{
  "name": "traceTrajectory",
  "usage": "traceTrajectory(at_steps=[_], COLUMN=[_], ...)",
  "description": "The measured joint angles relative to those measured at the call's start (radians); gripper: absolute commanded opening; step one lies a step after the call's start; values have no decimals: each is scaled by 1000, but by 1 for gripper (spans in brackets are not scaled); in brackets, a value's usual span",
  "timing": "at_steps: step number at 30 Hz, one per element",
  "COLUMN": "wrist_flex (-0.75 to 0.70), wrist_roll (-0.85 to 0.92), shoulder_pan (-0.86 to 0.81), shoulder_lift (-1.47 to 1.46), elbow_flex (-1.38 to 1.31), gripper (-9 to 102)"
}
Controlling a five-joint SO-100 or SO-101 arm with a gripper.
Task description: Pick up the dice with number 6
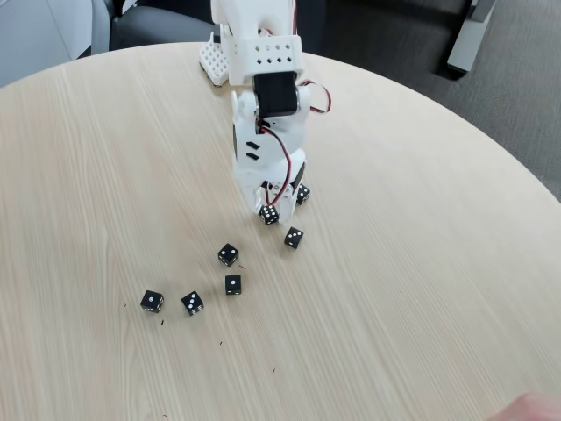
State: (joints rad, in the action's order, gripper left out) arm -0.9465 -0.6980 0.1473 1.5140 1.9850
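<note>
Down at the tabletop, the white arm's gripper [271,198] stands nearly upright with its fingertips around a black die [269,214], the one whose faces look most thickly dotted and so the likely six. The fingers sit close against the cube, narrow rather than spread, though whether they have truly clamped it cannot be told from this angle; the die looks to be resting on the table [421,263] or just off it.

Just right of the gripper, half hidden behind the fingers, lies a second die [302,194]. A little below and right of the gripper sits a third die [294,237], close enough to be knocked. Further below and left of the gripper are a fourth die [228,254] and a fifth die [233,283], then a sixth die [192,303] and a seventh die [152,301] farthest out, each showing few pips on top.

Judged from this, the step in hand is closing on the die and lifting. It would go best with the fingers squared on opposite flat faces, not corners, squeezed firmly before any rise, then a straight vertical lift so the neighbours beside the gripper stay put. A small hard cube may pop out if pinched off-centre.
</note>
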Motion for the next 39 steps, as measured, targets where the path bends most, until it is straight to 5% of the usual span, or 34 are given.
traceTrajectory(at_steps=[9, 18, 25, 39], wrist_flex=[-64, -250, -265, -265], wrist_roll=[-38, 167, 322, 710], shoulder_pan=[-5, 3, -8, -3], shoulder_lift=[460, 1108, 1506, 1631], elbow_flex=[66, 414, 793, 1022], gripper=[0, 0, 0, 0])
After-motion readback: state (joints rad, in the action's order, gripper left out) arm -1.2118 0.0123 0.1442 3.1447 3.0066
